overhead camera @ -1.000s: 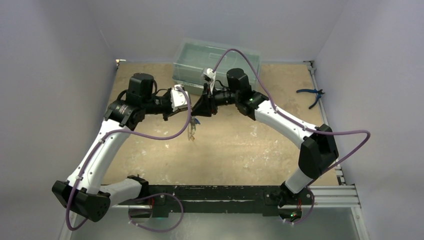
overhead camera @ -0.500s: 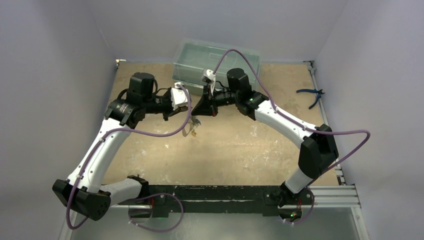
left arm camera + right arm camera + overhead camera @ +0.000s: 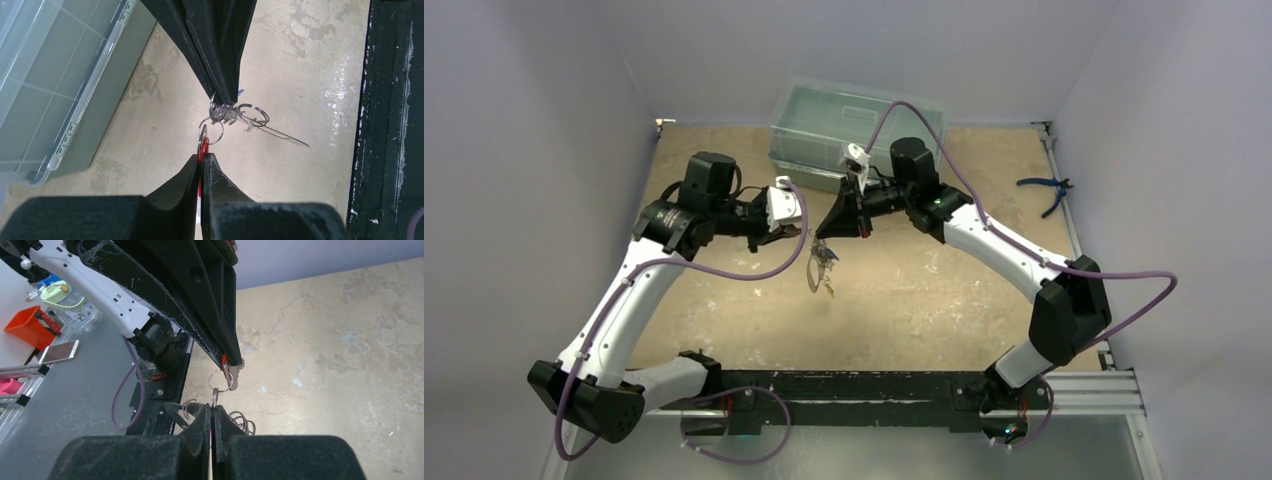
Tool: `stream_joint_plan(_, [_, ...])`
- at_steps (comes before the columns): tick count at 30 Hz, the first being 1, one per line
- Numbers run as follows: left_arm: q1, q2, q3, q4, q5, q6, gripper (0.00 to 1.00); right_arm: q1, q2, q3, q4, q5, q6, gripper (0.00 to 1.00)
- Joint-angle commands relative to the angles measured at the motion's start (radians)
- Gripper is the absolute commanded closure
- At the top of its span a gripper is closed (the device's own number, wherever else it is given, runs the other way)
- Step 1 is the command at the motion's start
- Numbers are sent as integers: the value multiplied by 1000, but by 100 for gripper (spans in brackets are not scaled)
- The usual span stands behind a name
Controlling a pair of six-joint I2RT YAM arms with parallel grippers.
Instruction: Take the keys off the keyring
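Left gripper [image 3: 201, 164] is clamped tight on a red-headed key [image 3: 201, 150]. That key links to the keyring [image 3: 221, 118], mid-air between both arms. Right gripper [image 3: 229, 98] pinches the keyring firmly. Other keys [image 3: 823, 272] dangle beneath, above the table [image 3: 944, 300].

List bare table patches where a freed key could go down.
Biggest: the near-centre table, just ahead of the base rail. Also the far-left corner beside the clear bin, and the strip between bin and pliers. Crowded: mid-table, where the left gripper pinches a red key and the right gripper pinches the keyring in the air.
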Motion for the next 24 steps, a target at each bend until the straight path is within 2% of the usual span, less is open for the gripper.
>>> stream_joint_plan(1, [2, -26, -16, -20, 13, 57, 100, -8, -41, 2, 20, -97, -7, 100])
stream_joint_plan(10, [2, -65, -64, -11, 58, 185, 100, -8, -38, 7, 60, -159, 64, 100])
stream_joint_plan(20, [2, -78, -85, 61, 49, 163, 100, -6, -44, 1, 26, -234, 41, 100])
stream_joint_plan(24, [2, -72, -86, 74, 83, 170, 100, 1, -46, 13, -66, -253, -32, 100])
